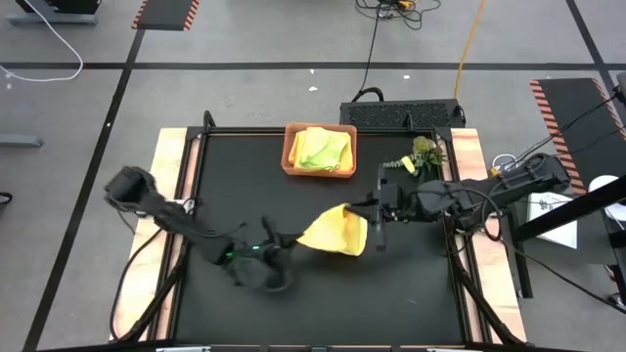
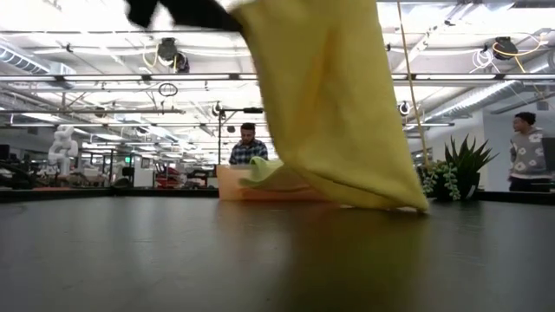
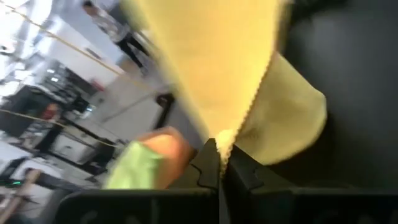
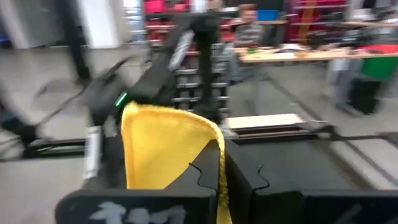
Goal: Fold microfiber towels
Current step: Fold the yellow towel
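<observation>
High view looked straight down on the whole bench (image 1: 323, 284) and both arms. Low view sat at bench-top height, level, facing the room beyond; a yellow towel (image 2: 338, 104) hung close before it. Each wrist view looked forward past its own end effector at very near range. All four views shared that towel.

Both arms reach to mid-surface, the left tool (image 1: 293, 241) and right tool (image 1: 370, 221) holding opposite edges of a yellow towel (image 1: 335, 232). Behind, an orange tray (image 1: 290, 154) holds lime-green cloth (image 1: 323, 149), beside a small plant (image 1: 424, 152).
</observation>
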You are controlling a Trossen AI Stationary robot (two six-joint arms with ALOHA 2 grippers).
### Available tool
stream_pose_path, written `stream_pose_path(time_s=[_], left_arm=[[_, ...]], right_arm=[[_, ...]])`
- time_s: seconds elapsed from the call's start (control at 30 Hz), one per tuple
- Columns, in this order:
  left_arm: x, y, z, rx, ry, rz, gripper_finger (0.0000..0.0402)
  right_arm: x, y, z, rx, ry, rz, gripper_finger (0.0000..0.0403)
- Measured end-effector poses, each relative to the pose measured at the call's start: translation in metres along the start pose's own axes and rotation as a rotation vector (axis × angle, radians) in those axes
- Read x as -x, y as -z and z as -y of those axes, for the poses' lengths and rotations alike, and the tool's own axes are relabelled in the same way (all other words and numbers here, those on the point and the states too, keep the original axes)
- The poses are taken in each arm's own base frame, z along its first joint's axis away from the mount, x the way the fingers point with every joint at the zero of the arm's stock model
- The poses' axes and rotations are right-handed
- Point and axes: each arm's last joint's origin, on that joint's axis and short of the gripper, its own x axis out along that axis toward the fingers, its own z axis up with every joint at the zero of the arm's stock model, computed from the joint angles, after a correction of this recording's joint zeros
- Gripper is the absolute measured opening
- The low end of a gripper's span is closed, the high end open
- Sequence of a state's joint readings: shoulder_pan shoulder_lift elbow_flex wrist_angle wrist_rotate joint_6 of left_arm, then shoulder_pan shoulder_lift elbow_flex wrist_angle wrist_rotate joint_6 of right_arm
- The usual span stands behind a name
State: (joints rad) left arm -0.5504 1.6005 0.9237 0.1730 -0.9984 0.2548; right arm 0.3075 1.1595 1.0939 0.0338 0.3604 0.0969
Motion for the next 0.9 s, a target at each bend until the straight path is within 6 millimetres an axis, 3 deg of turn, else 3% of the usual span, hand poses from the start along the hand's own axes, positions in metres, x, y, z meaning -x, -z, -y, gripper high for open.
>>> stream_pose_path(time_s=[0.3, 0.5, 0.7, 0.9], left_arm=[[0.103, -0.036, -0.053, 0.082, 0.005, 0.211, 0.0003], [0.153, -0.049, -0.077, 0.142, 0.031, 0.355, 0.0002], [0.173, -0.05, -0.077, 0.169, 0.036, 0.373, 0.0002], [0.161, -0.035, -0.066, 0.193, 0.036, 0.288, 0.0002]], right_arm=[[0.014, 0.003, -0.037, -0.108, -0.29, -0.035, 0.0008], [0.028, 0.003, -0.061, -0.115, -0.398, -0.021, 0.0008], [0.032, 0.01, -0.074, -0.094, -0.435, -0.06, 0.0008], [0.01, 0.048, -0.083, -0.074, -0.376, -0.194, 0.0008]])
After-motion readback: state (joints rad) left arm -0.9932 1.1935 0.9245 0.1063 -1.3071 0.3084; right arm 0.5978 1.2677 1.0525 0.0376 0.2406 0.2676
